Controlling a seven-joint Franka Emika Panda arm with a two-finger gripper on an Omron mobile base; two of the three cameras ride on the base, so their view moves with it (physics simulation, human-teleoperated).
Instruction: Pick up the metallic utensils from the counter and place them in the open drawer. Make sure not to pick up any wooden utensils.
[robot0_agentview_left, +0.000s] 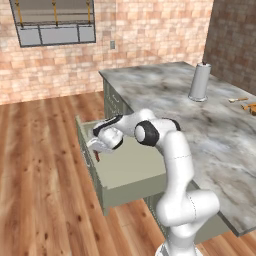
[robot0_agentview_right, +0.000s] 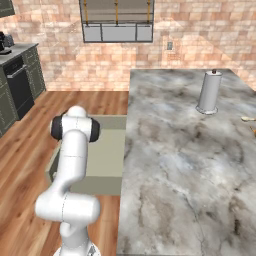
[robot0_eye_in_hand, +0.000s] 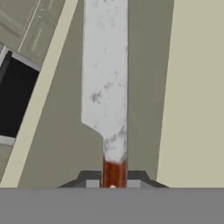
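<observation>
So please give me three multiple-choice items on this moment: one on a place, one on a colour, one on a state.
1. Where is the gripper?
A. over the open drawer
B. beside the grey canister
C. above the floor by the window

2. What colour is the handle of the knife?
A. green
B. reddish-brown
C. white

3. What is the gripper's state?
A. open, holding nothing
B. shut on a wooden spoon
C. shut on the knife

Key: 1 A, the left base view shows the gripper above the drawer; 2 B, the hand view shows the handle; 3 C, the handle sits between the fingertips.

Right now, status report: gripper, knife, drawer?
Gripper shut on knife by its reddish handle. Held above the open drawer, not yet released. Nothing blocking the drawer.
</observation>
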